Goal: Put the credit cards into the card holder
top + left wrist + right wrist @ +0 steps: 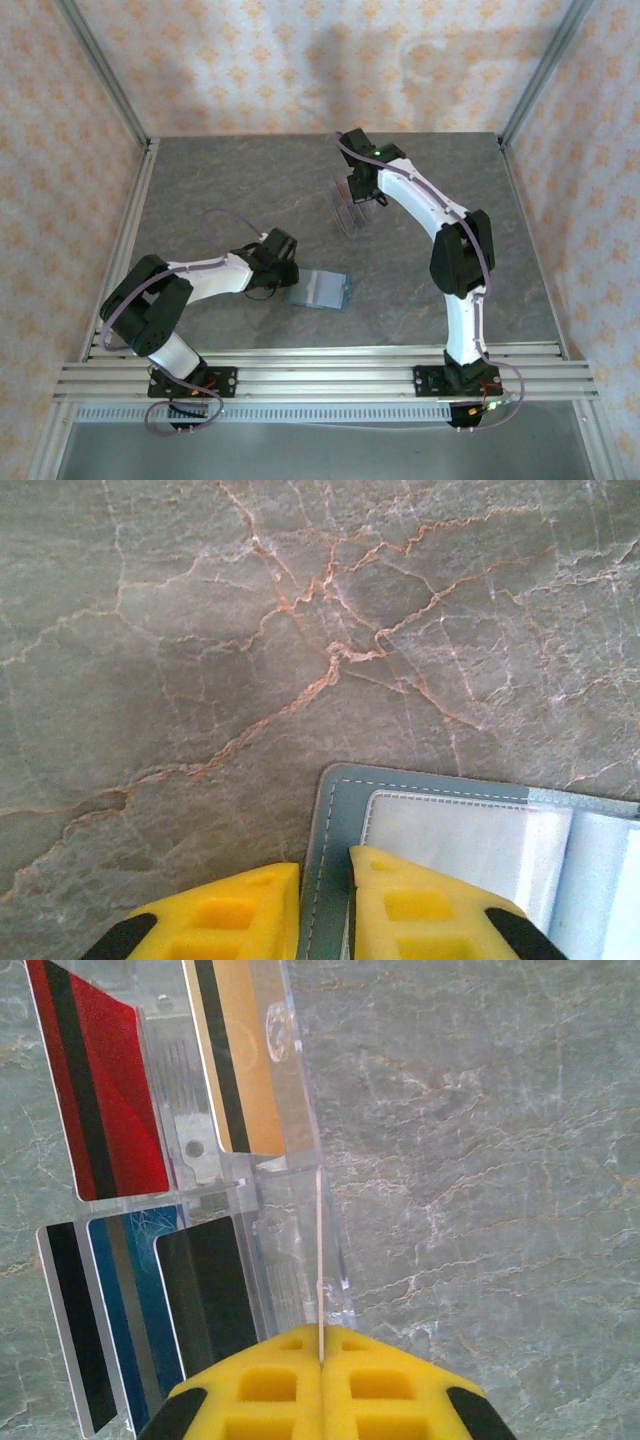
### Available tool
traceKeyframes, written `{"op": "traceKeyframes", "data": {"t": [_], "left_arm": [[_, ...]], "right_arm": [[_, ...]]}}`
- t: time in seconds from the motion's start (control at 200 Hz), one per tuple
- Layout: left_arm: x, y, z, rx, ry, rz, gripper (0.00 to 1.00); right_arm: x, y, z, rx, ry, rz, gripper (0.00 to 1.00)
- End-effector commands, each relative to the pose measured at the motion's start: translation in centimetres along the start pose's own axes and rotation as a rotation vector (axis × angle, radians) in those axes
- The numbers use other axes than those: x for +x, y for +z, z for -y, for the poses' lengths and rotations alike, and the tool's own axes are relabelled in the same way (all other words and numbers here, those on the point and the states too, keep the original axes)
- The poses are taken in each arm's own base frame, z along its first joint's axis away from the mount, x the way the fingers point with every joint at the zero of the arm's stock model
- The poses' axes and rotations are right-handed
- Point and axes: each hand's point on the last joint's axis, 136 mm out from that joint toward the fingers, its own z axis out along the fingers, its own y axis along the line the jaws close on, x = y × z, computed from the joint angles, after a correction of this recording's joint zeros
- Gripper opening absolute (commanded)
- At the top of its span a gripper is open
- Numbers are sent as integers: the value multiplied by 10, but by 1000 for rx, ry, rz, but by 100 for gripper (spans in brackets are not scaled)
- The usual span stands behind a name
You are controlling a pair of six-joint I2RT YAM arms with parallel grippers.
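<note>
- Grey marbled table, patterned walls around it; the teal card holder lies open by your left arm, well apart from the clear stand.
- Your left gripper is clamped on the holder's stitched edge.
- Your right gripper is pressed together on a thin card, seen edge-on in the stand.
- Pull crooked and the card may jam, drag the stand, or slip from so shallow a pinch.
- The red card could get knocked loose.

The credit cards stand in a rack, apparently behind the card holder.
</note>
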Motion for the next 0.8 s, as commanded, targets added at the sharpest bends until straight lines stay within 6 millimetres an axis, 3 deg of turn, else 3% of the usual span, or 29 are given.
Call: {"op": "traceKeyframes", "data": {"t": [0.0,0.25,0.47,0.575,0.796], "left_arm": [[66,26,-19,-55,18,-210,20],[68,23,-17,-63,24,-202,20],[71,19,-14,-76,47,-193,20],[74,20,-15,-82,56,-193,20],[81,20,-21,-96,52,-196,20]], "right_arm": [[-11,-24,14,38,-7,39,0],[-21,-67,22,44,27,147,0],[-9,-104,14,22,37,229,0],[4,-121,-5,-49,43,275,0],[54,-131,-77,-357,88,323,0]]}}
